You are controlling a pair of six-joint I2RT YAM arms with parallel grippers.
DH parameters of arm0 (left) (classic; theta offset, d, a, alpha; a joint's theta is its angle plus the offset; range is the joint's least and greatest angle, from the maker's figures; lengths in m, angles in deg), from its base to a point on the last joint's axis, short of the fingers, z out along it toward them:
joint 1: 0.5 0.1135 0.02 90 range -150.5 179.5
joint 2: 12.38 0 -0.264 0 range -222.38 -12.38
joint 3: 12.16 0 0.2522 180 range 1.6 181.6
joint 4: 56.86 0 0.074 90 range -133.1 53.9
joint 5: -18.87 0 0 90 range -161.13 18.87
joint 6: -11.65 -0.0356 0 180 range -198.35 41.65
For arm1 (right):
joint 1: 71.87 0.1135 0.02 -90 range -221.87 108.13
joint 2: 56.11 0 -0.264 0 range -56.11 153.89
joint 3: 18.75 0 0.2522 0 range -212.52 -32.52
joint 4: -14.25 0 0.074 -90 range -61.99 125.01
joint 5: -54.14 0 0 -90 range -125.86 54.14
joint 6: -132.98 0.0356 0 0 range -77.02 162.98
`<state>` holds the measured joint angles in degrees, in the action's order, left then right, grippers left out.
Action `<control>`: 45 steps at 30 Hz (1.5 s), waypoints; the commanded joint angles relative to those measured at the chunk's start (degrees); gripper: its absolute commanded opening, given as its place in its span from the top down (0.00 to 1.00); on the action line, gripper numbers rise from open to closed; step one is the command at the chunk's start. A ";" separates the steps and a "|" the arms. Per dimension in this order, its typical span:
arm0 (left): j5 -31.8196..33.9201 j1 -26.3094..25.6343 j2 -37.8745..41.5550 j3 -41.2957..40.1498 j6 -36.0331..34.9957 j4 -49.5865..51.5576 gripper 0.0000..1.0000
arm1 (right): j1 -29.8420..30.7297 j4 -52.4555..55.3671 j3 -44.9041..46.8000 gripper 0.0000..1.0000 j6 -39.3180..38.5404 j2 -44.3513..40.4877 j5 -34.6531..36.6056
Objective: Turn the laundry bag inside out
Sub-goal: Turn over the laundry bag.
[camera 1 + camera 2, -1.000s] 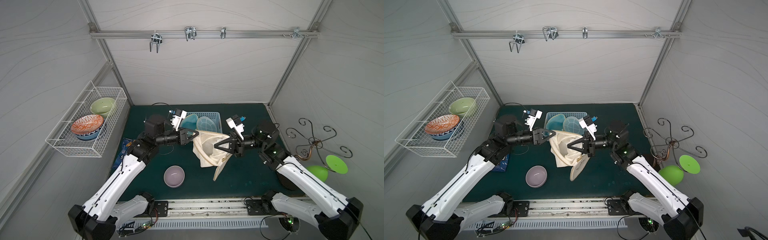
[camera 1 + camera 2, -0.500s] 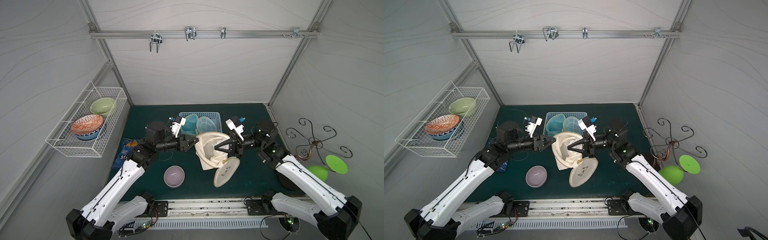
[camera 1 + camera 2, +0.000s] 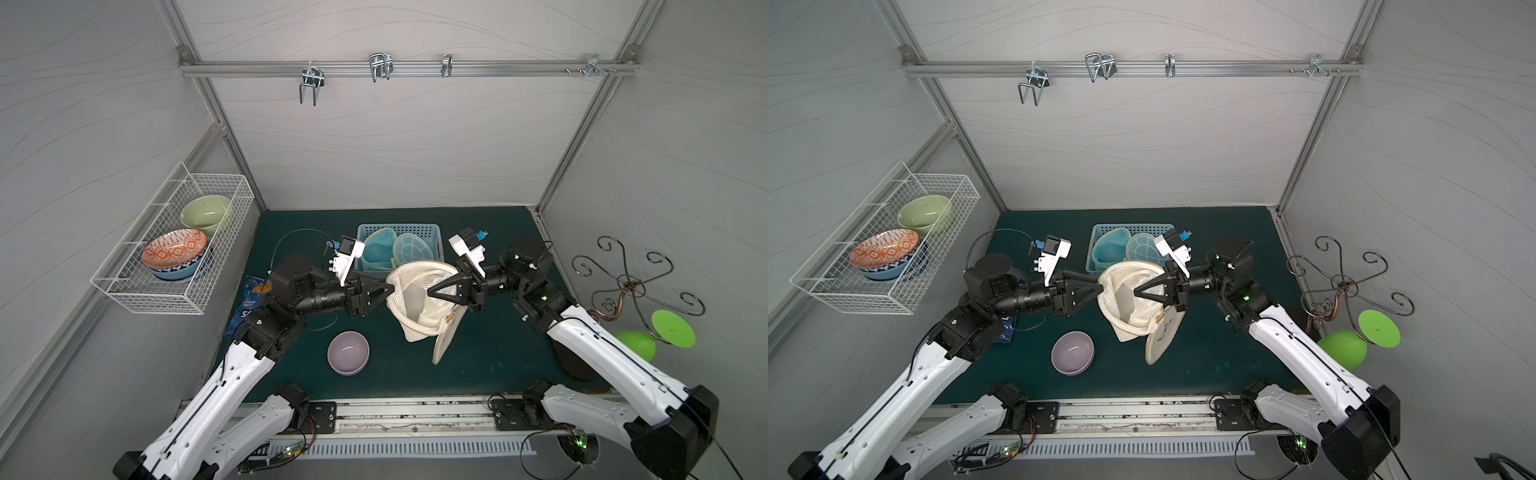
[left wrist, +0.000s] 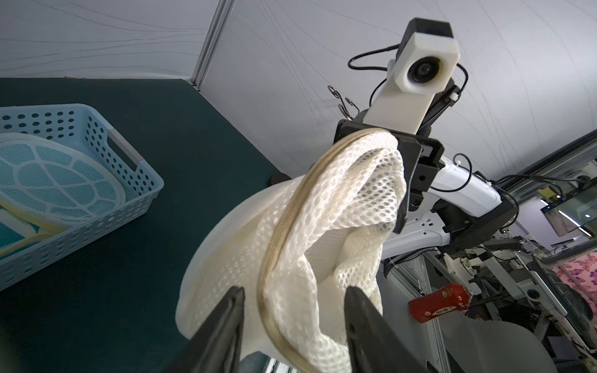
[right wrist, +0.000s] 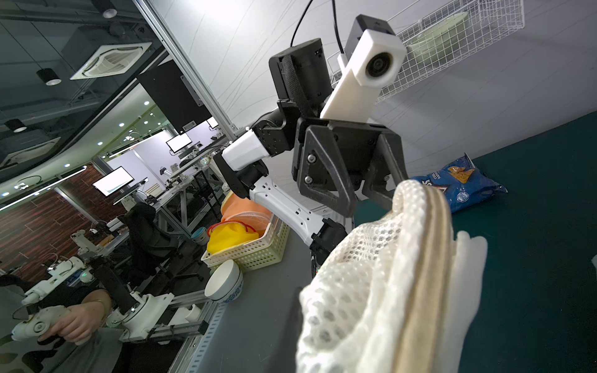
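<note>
Half gripped: pinches laundry bag [image 3: 419,299] aloft over the mat [image 3: 478,353] in the closed right gripper [image 3: 432,291], straddles its zipper edge [image 4: 274,245] with parted, empty left gripper [image 4: 294,290]; next probably needs closing there, then peeling.

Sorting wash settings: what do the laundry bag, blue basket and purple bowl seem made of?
The laundry bag: cream mesh fabric, honeycomb holes, tan zipper tape. The basket: pale blue moulded plastic, punched holes, slight sheen. The bowl: smooth lilac, likely glazed ceramic, possibly plastic.
</note>
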<state>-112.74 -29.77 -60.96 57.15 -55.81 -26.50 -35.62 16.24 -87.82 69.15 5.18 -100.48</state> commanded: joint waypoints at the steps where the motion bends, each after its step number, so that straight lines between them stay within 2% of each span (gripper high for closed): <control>1: 3.20 -3.44 -1.97 4.38 -7.11 3.25 0.46 | 0.44 -3.25 -2.49 1.00 1.42 0.72 -1.20; 7: 11.76 -7.63 -3.92 5.86 -11.86 4.33 0.46 | 1.96 -3.61 -4.04 1.00 1.51 1.97 -2.44; 13: 27.72 -13.89 0.22 6.59 -20.83 6.91 0.45 | 1.98 -2.42 -4.98 1.00 0.37 3.07 -4.97; 16: 26.77 -14.13 0.73 6.59 -22.28 6.04 0.44 | 2.27 -3.60 -5.20 1.00 0.99 3.99 -5.98; 21: 21.34 -14.13 -2.97 7.82 -21.40 3.94 0.41 | 3.34 -3.57 -5.86 1.00 0.46 5.07 -7.11; 28: 16.71 -14.07 -5.67 8.12 -21.39 2.71 0.42 | 4.16 -1.70 -7.42 1.00 -0.97 5.50 -8.91; 29: 16.08 -14.13 -5.82 7.92 -20.71 2.47 0.44 | 4.18 -0.97 -7.74 1.00 -1.52 5.49 -9.07; 32: 13.69 -14.12 -5.38 7.44 -19.15 1.90 0.59 | 4.17 0.72 -8.33 1.00 -2.46 5.85 -9.45; 34: 12.57 -14.14 -4.57 6.89 -18.32 0.88 0.65 | 4.11 -0.27 -7.87 1.00 -1.70 6.11 -9.87; 39: 12.65 -14.09 -4.91 7.10 -15.01 -0.59 1.00 | 3.81 -2.30 -6.77 1.00 0.00 6.19 -8.98; 42: 15.06 -14.05 -4.70 8.37 -12.57 1.02 1.00 | 2.16 -0.83 -5.67 1.00 -0.33 5.28 -7.23; 45: 20.75 -14.04 -5.54 13.25 -10.77 8.62 1.00 | 0.44 9.18 -5.58 1.00 -5.65 3.10 1.61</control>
<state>-96.41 -43.78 -66.27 64.36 -69.53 -20.64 -33.64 18.58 -93.77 67.27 10.67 -105.88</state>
